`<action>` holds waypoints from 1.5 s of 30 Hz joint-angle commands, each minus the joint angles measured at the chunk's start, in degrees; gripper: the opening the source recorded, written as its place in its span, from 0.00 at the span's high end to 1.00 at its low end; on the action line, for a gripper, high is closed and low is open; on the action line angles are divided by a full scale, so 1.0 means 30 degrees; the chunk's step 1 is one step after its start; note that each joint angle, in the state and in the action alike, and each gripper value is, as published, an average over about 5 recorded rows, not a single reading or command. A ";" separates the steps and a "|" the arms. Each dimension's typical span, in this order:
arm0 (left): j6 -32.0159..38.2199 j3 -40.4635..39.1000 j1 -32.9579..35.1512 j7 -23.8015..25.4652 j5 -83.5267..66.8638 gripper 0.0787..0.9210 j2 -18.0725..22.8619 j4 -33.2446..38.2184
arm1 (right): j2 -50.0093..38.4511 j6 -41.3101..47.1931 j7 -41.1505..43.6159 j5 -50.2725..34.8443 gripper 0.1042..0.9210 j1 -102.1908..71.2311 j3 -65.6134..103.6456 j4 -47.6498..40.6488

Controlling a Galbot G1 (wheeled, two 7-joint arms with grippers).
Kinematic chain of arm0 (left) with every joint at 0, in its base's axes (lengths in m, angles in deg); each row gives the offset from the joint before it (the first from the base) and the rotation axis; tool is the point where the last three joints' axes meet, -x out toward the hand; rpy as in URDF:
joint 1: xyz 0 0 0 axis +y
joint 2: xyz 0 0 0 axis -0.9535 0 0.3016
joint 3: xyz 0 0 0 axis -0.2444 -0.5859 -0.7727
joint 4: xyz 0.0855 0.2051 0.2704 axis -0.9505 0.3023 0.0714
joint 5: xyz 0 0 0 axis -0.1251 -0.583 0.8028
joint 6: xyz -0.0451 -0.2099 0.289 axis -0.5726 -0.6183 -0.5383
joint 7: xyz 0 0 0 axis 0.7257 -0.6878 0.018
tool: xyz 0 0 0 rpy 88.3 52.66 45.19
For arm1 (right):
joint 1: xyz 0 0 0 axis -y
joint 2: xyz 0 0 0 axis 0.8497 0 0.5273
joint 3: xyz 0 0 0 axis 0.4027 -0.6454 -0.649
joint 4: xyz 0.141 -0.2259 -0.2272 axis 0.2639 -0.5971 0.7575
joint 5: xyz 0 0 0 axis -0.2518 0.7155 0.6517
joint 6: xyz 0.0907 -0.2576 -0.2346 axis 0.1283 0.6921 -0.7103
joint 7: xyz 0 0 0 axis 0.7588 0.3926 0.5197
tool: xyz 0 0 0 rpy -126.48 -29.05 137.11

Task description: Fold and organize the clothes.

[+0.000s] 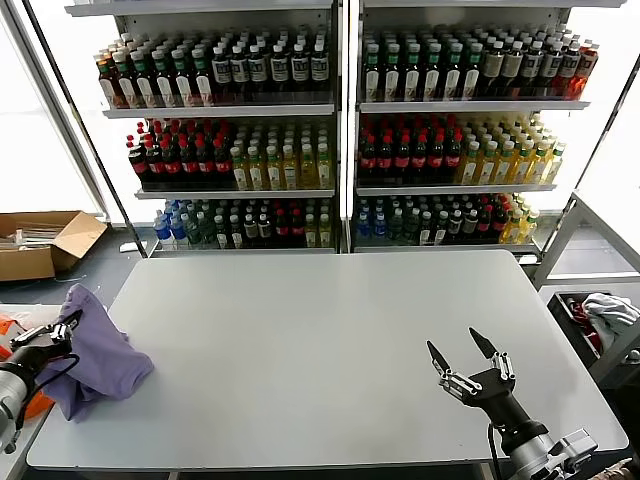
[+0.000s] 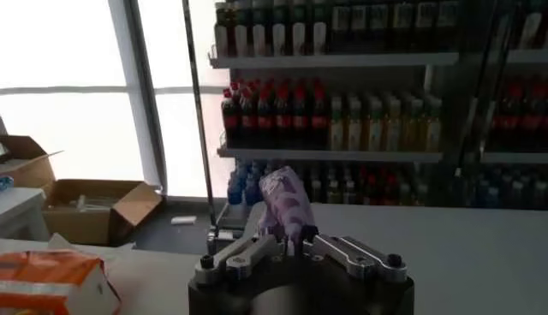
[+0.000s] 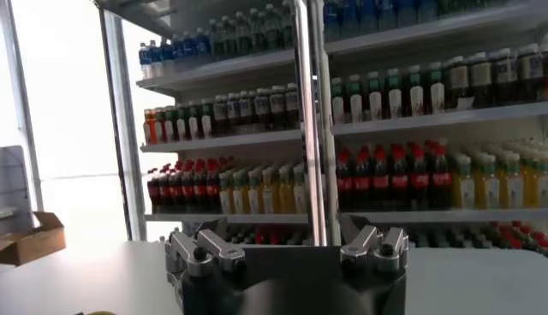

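Left hand (image 1: 66, 326), T-shirt (image 1: 100, 355), grey table (image 1: 330, 350)

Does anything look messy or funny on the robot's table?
Yes. The purple T-shirt is held up, hanging over the table's left edge, not flat or folded. The left gripper is shut on a pinch of it. The right gripper is open over the table, holding nothing.

Light source: strong daylight through the windows (image 1: 40, 150) behind the drink shelves (image 1: 340, 130), blown out white.
Tabletop (image 1: 330, 340): evenly lit, soft faint shadows.
Wrist views: dimmer, backlit, slightly blurred shelves.
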 commanded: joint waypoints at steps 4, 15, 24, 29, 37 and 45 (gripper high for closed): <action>-0.0058 -0.8639 -0.1037 -0.6362 0.0207 0.92 0.3690 0.4185 | 0.0349 0.0223 -0.0038 0.0240 0.12 0.0126 -0.0650 0.0345; 0.1111 -1.4513 -0.3376 -1.0168 -0.0303 0.92 0.6658 0.2470 | 0.0265 0.1179 -0.0426 0.0336 0.12 -0.0325 -0.1128 0.0903; 0.4141 -1.5778 -0.5767 -1.0603 -0.0978 0.87 0.7864 0.1512 | 0.0285 0.4538 -0.2553 0.1108 0.12 0.0580 -0.3642 0.1134; 0.4750 -1.5842 -0.4878 -0.8360 -0.1701 0.71 0.7472 0.2557 | -0.0002 0.6418 -0.3681 -0.0162 0.12 0.2139 -0.5378 0.0789; 0.3915 -1.2052 -0.3689 -0.4537 -0.2271 0.43 0.4702 0.3837 | 0.0208 0.8331 -0.5061 -0.1732 0.12 0.6591 -1.0293 -0.1584; 0.3460 -0.7531 -0.3261 -0.0820 0.2396 0.17 0.1839 0.1374 | 0.1967 0.9759 -0.6893 -0.4699 0.12 1.1456 -1.5875 -0.5768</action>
